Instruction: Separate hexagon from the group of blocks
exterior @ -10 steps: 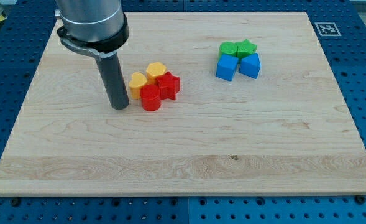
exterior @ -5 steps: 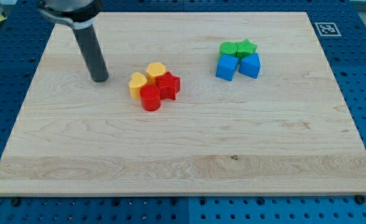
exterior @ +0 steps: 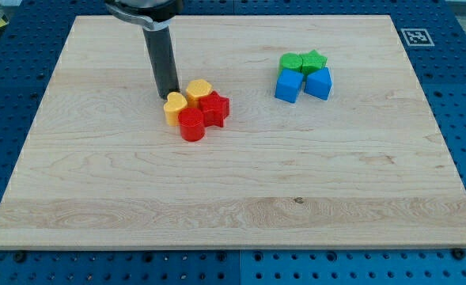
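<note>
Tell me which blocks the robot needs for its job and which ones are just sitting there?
For the job: my tip, just above the cluster at the view's left; the yellow block beside it, the second yellow block, the red block and the second red block.

Just lying about: two green blocks, two blue blocks.

The arm's end is seen entering at the view's top, left of centre, where a grey collar (exterior: 143, 6) is cut off by the frame edge. From it a straight dark rod (exterior: 162, 59) is carried downward, held nearly upright with a slight lean toward the view's right. My tip (exterior: 167, 96) is set down on the table, in the view's upper left half. No other part of the arm is shown.
</note>
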{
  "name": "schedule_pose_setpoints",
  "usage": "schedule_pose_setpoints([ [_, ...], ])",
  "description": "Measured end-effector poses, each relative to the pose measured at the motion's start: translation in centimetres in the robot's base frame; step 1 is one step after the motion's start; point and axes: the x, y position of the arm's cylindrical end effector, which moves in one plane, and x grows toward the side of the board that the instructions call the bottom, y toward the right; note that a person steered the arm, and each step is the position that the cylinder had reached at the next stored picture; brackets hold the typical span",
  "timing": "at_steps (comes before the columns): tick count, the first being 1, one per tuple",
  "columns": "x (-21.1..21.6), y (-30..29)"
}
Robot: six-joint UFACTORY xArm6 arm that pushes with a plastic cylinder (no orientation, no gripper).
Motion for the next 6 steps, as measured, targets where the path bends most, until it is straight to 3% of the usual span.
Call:
schedule_pose_setpoints([
  [6,1.5,5.1],
])
